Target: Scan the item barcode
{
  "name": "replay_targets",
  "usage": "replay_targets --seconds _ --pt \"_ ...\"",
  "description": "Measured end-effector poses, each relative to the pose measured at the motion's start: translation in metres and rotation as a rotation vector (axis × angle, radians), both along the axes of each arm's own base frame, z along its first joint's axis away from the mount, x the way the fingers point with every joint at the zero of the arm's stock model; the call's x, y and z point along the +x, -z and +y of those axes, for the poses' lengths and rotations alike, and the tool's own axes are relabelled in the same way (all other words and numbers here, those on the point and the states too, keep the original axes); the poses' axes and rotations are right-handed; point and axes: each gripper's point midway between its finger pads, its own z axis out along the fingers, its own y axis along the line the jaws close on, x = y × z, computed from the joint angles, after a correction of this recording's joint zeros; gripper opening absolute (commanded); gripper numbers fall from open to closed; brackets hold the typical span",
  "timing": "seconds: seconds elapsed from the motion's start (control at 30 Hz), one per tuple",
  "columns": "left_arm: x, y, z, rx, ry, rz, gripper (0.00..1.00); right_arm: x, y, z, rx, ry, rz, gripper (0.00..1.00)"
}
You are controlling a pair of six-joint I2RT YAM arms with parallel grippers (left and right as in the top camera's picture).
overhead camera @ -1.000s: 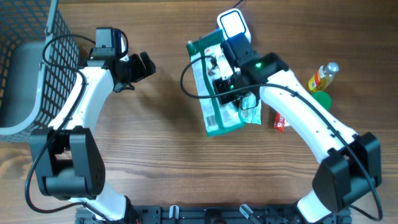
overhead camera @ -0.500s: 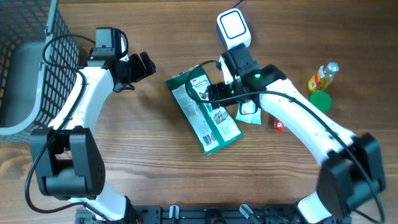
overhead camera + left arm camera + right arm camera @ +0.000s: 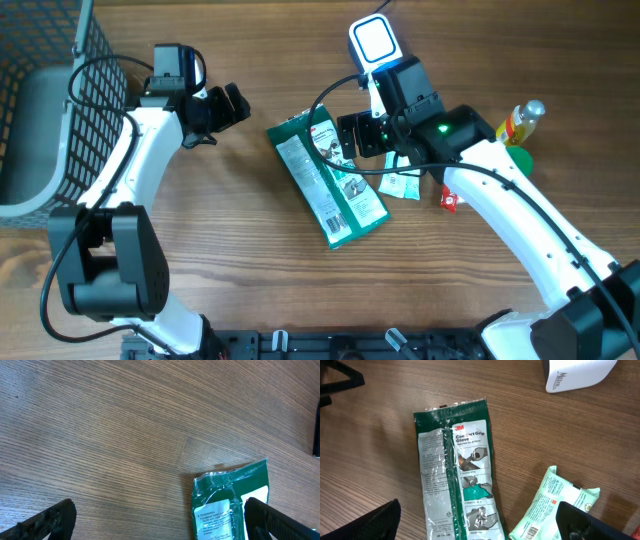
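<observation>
"Green glossy plastic packet of work gloves (image 3: pixel 328 180): where does it lie?"

"Flat on the wooden tabletop (image 3: pixel 250 270), mid-scene, printed face up, slanting from far left to near right. A pale green wipes pack (image 3: pixel 402 184) sits just right of it, and the white scanner (image 3: pixel 373 42) stands beyond, at the far side."

"And the pincers?"

"The right pincer (image 3: pixel 362 133) hangs spread wide by the packet's far right edge, gripping nothing. The left pincer (image 3: pixel 232 103) is spread too and empty, between the wire basket (image 3: pixel 50 70) and the packet."

"How will it handle?"

"Light, soft and slick, I'd judge, and the film will buckle. Pinch the crimped end seam or a long edge, not the middle. I can't make out a barcode. Bare wood on the left and near side leaves room to lift and turn it."
</observation>
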Motion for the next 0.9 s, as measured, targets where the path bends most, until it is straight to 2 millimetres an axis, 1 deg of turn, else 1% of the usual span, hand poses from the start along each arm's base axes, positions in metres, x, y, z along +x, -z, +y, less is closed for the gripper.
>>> replay_targets --seconds 0.57,0.6,0.67,0.73,0.8,0.9 --pt "0.0 0.0 0.0 0.0 0.0 0.0 1.0 0.0 0.0 -0.001 -0.004 0.002 0.0 1.0" --pt "0.0 0.0 0.0 0.0 0.0 0.0 1.0 0.0 0.0 -0.001 -0.003 0.002 -0.002 1.0" --pt "0.0 0.0 0.0 0.0 0.0 0.0 1.0 -0.001 -0.009 -0.003 0.001 0.007 -0.027 1.0" --pt "0.0 0.0 0.0 0.0 0.0 0.0 1.0 0.002 -0.034 -0.007 0.023 0.018 -0.118 1.0" --pt "0.0 0.0 0.0 0.0 0.0 0.0 1.0 0.005 -0.088 -0.012 0.083 0.031 -0.294 1.0" --pt "0.0 0.0 0.0 0.0 0.0 0.0 1.0 -0.005 -0.162 -0.021 0.166 0.019 -0.54 1.0"
